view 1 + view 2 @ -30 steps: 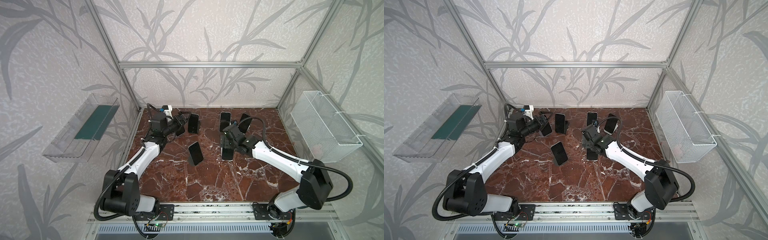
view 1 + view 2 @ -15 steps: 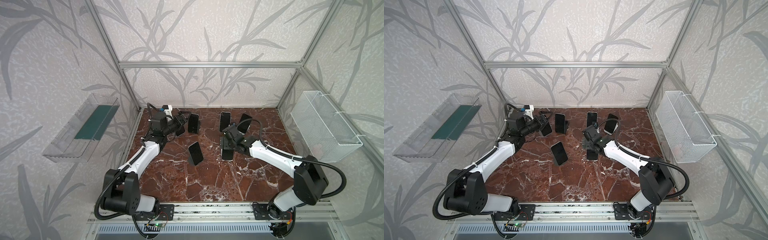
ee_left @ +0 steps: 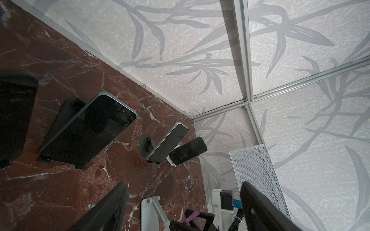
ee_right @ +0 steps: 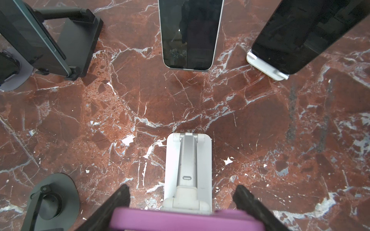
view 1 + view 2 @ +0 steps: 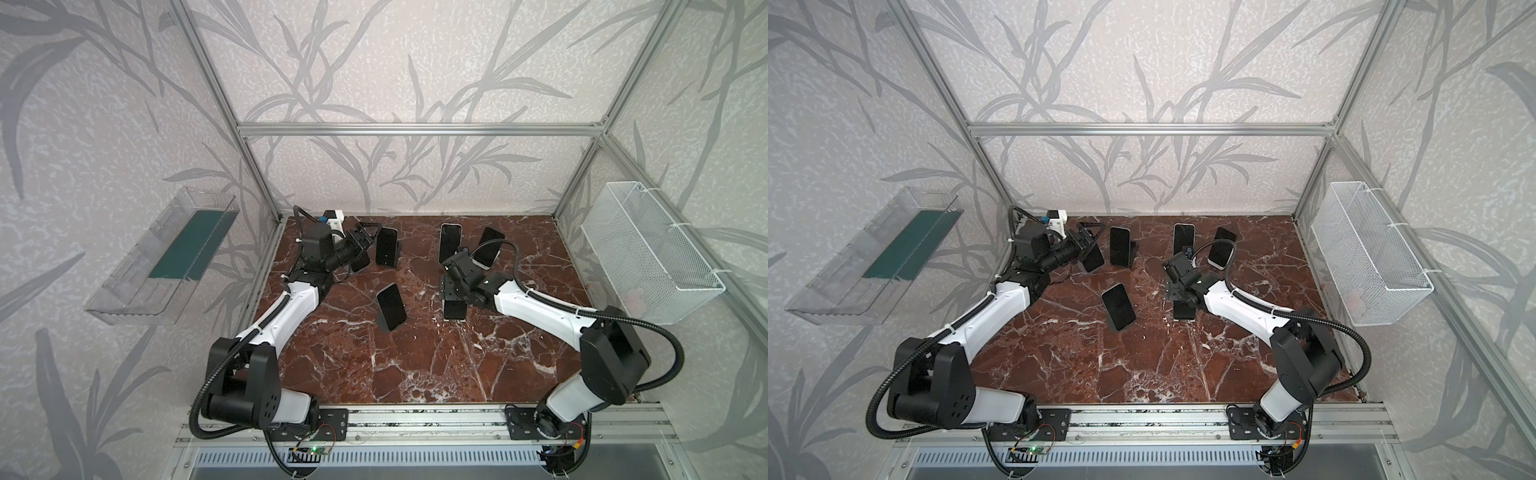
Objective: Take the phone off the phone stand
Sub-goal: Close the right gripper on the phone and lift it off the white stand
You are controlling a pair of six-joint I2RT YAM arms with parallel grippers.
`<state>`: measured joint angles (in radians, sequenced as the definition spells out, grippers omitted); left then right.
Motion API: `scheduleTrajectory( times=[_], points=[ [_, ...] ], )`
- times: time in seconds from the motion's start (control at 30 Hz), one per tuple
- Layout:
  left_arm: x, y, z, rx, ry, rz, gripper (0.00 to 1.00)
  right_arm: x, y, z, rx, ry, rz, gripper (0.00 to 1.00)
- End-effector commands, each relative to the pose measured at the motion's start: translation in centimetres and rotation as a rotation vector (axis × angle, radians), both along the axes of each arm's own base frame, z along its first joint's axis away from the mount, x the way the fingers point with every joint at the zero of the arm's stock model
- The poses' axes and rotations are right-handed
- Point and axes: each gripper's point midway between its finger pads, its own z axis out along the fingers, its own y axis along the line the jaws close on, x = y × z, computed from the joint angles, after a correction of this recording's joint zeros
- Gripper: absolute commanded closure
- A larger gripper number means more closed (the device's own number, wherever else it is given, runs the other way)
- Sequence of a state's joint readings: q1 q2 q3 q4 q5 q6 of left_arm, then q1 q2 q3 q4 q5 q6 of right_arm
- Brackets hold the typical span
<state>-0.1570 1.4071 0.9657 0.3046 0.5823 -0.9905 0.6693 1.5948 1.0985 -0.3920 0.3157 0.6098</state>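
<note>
The phone (image 4: 186, 219), in a purple case, leans on a white folding phone stand (image 4: 188, 160) right of the floor's middle. In both top views only its dark screen (image 5: 456, 311) (image 5: 1183, 311) shows below the wrist. My right gripper (image 4: 182, 188) (image 5: 454, 291) comes down over its top edge, one finger against each side of the case, closing on it. My left gripper (image 3: 184, 200) (image 5: 365, 237) hovers at the back left beside another dark phone (image 5: 360, 262), open and holding nothing.
Several other phones stand on stands: one on a black stand (image 5: 386, 251), two at the back (image 5: 450, 245) (image 5: 489, 249), one in the middle (image 5: 390, 306). A white wire basket (image 5: 648, 249) hangs on the right wall, a clear tray (image 5: 166, 253) on the left.
The right gripper's fingers have begun to close from wide open on the sides of the purple-cased phone. The left arm has not moved.
</note>
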Motion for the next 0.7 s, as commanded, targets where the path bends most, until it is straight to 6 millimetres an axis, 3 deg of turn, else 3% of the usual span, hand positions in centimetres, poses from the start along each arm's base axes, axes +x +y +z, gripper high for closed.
scheduleTrajectory(
  times=[0.0, 0.27, 0.67],
  points=[
    [0.3, -0.2, 1.9, -0.025, -0.038, -0.017, 0.12, -0.1, -0.1, -0.3, 0.007, 0.005, -0.003, 0.24],
    [0.1, -0.3, 2.6, -0.043, -0.052, -0.023, 0.12, -0.4, -0.1, 0.8, 0.023, -0.015, 0.019, 0.31],
    [-0.2, -0.6, 3.5, -0.075, -0.067, -0.037, 0.12, -1.2, -0.2, 6.8, 0.047, -0.114, 0.108, 0.38]
  ],
)
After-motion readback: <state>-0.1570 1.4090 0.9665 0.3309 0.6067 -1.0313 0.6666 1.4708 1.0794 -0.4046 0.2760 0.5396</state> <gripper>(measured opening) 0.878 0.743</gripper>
